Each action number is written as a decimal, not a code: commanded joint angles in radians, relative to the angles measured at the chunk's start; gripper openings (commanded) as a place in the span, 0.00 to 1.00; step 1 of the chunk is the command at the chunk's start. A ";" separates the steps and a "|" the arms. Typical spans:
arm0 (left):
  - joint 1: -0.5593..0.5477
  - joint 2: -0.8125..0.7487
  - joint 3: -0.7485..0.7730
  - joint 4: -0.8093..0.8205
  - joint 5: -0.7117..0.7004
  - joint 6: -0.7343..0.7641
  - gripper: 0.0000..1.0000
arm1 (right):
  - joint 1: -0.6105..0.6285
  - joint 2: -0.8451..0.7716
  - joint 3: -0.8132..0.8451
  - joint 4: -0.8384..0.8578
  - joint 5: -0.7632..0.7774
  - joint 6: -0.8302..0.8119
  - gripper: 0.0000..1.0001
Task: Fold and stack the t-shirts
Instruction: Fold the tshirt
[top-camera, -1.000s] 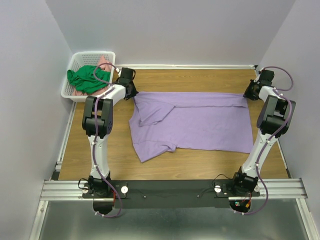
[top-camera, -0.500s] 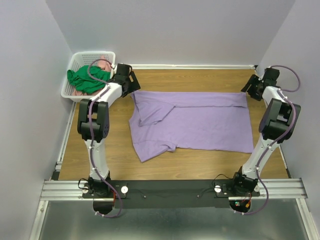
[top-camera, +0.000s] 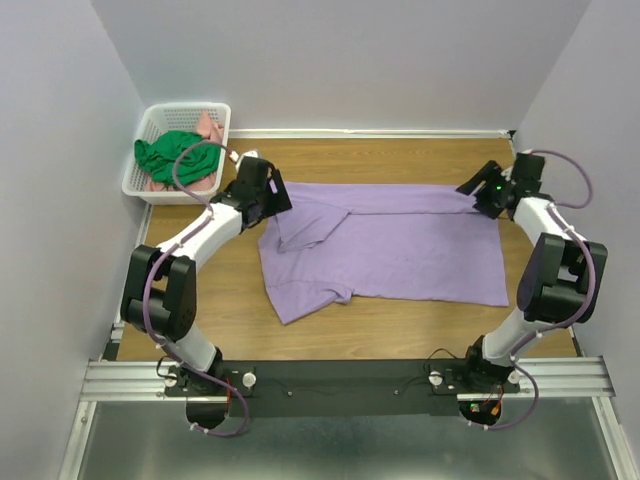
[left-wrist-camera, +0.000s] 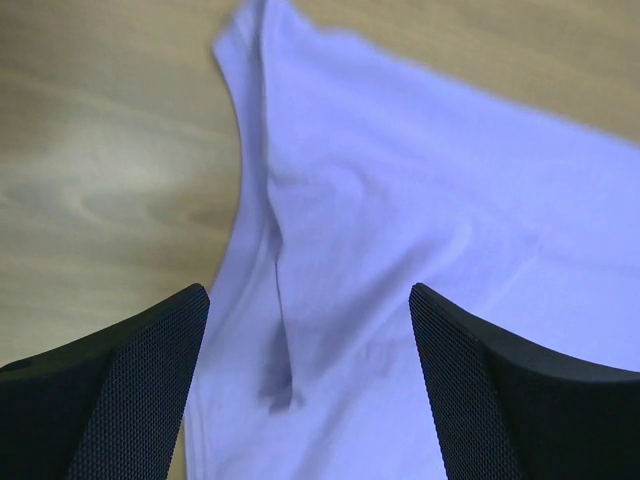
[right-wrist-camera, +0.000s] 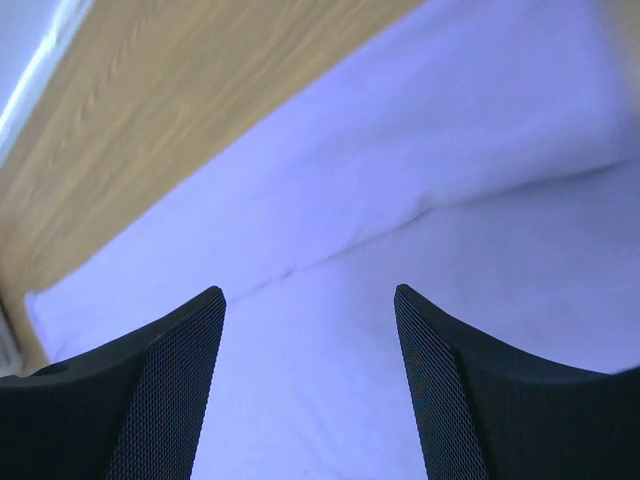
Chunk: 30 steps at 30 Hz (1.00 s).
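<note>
A purple t-shirt (top-camera: 400, 250) lies spread flat on the wooden table, its far edge folded over and one sleeve tucked in at the left. My left gripper (top-camera: 270, 196) hovers over the shirt's far left corner, open, with only purple cloth (left-wrist-camera: 400, 200) beneath the jaws (left-wrist-camera: 310, 385). Over the far right corner my right gripper (top-camera: 478, 194) stands open too, looking down on the fold line (right-wrist-camera: 380, 230) between its fingers (right-wrist-camera: 310, 385). Neither holds anything. A green t-shirt (top-camera: 170, 158) and a pink one (top-camera: 208, 128) lie bunched in the basket.
The white plastic basket (top-camera: 160, 112) sits at the table's far left corner. Grey walls close in the table at the back and both sides. Bare wood (top-camera: 380, 160) shows behind the shirt and along its front edge (top-camera: 400, 330).
Both grippers went from shut to open and let go of the shirt's far corners. Both arms then rose to hover over the shirt.
</note>
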<state>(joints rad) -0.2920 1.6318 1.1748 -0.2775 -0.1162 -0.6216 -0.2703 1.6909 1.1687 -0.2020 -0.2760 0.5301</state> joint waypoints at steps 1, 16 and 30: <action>-0.088 -0.070 -0.089 0.004 -0.029 0.014 0.89 | 0.164 -0.046 -0.093 0.056 -0.155 0.082 0.76; -0.349 -0.133 -0.156 0.015 -0.235 0.148 0.89 | 0.278 -0.203 -0.327 0.274 0.322 0.208 0.80; -0.381 -0.156 -0.191 0.034 -0.218 0.192 0.88 | -0.007 0.026 -0.218 0.331 0.304 0.392 0.57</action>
<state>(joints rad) -0.6651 1.5139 0.9966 -0.2672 -0.3012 -0.4480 -0.2375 1.6794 0.9195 0.0799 0.0002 0.8410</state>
